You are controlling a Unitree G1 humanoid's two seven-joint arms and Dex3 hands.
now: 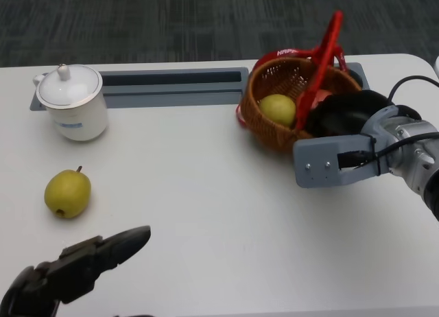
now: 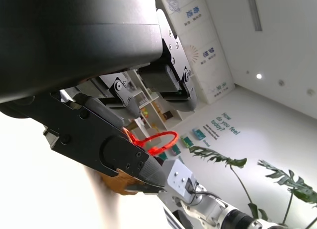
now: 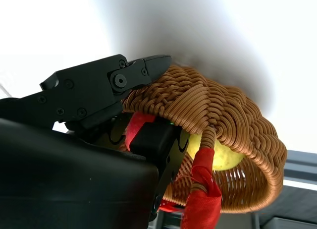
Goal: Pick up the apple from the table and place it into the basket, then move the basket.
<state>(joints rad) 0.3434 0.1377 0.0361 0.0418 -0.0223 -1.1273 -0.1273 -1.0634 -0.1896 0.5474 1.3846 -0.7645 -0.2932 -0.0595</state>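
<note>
White worktop (image 1: 226, 214): the right robot hand (image 1: 341, 116) grips the basket (image 1: 274, 128) rim with the apple (image 1: 277, 109) inside beside its fingers, calling for a level, steady slide, while the left robot hand (image 1: 82, 265) hovers released.

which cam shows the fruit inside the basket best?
Head view: the yellow-green fruit lies in plain sight in the wicker basket, seen from above. Right wrist view shows only part of it behind the rim and the right hand. Left wrist view shows none of it.
</note>
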